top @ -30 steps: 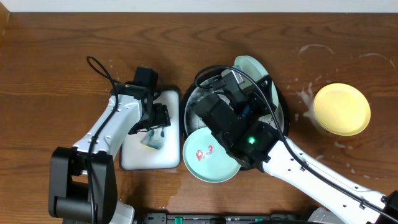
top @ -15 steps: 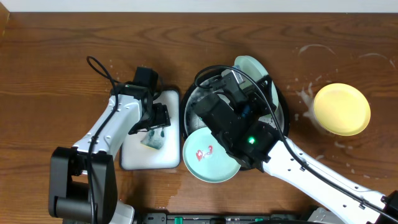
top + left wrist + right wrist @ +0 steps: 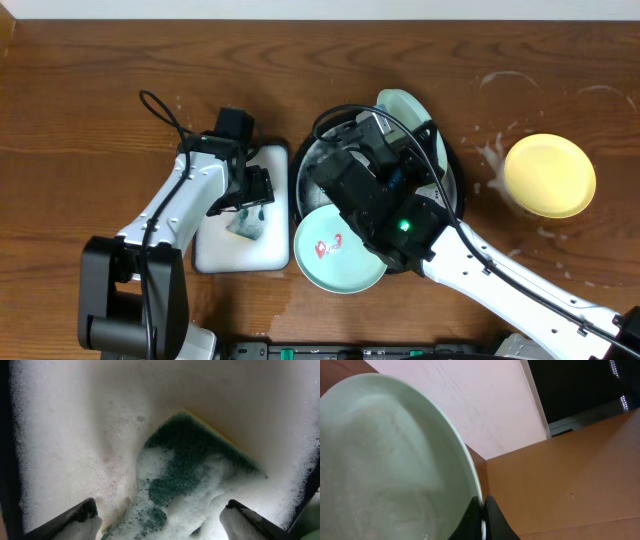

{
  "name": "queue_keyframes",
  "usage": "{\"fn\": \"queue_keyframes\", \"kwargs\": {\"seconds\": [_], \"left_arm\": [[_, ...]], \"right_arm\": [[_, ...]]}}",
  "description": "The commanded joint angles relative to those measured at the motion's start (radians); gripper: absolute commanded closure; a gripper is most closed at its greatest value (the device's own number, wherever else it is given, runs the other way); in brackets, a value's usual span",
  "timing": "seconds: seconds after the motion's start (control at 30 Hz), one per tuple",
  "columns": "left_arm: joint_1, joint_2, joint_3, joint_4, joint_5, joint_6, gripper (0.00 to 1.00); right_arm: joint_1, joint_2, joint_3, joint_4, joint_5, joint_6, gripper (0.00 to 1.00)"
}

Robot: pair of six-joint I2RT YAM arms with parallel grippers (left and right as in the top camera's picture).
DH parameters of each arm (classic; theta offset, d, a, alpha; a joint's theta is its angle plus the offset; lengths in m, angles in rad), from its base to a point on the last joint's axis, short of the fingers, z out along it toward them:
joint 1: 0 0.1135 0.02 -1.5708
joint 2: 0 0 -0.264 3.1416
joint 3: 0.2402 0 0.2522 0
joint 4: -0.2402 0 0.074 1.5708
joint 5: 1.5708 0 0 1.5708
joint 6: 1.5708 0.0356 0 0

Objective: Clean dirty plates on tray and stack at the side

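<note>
Left hand [image 3: 162, 519] hovered spread over the single foamy sponge [image 3: 195, 455], which lay just ahead between its fingers in the white sponge tray [image 3: 215, 255], long edge running diagonally. Right hand [image 3: 483, 516] pinched the rim of one mint plate [image 3: 380, 460], tilted up over the black tray [image 3: 455, 185], off to the left hand's right. Plates numbered three: that one, a sauce-smeared mint plate [image 3: 335, 250] at the tray's near-left rim, and one yellow plate [image 3: 549, 175] on the worktop [image 3: 100, 100].

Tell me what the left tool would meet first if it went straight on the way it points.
Most likely the green sponge, lying in the white tray directly ahead of the open left tool; depth is hard to judge.
</note>
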Motion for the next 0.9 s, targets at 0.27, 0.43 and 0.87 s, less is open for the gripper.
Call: {"fn": "queue_keyframes", "kwargs": {"seconds": [0.27, 0.43, 0.87], "left_arm": [[0.003, -0.002, 0.000, -0.003, -0.002, 0.003, 0.18], [0.003, -0.002, 0.000, -0.003, -0.002, 0.003, 0.18], [0.003, -0.002, 0.000, -0.003, -0.002, 0.003, 0.18]], "right_arm": [[0.005, -0.018, 0.003, 0.007, 0.042, -0.004, 0.99], [-0.061, -0.015, 0.001, -0.042, -0.212, 0.161, 0.99], [-0.977, -0.118, 0.009, -0.183, -1.388, 0.516, 0.99]]}}
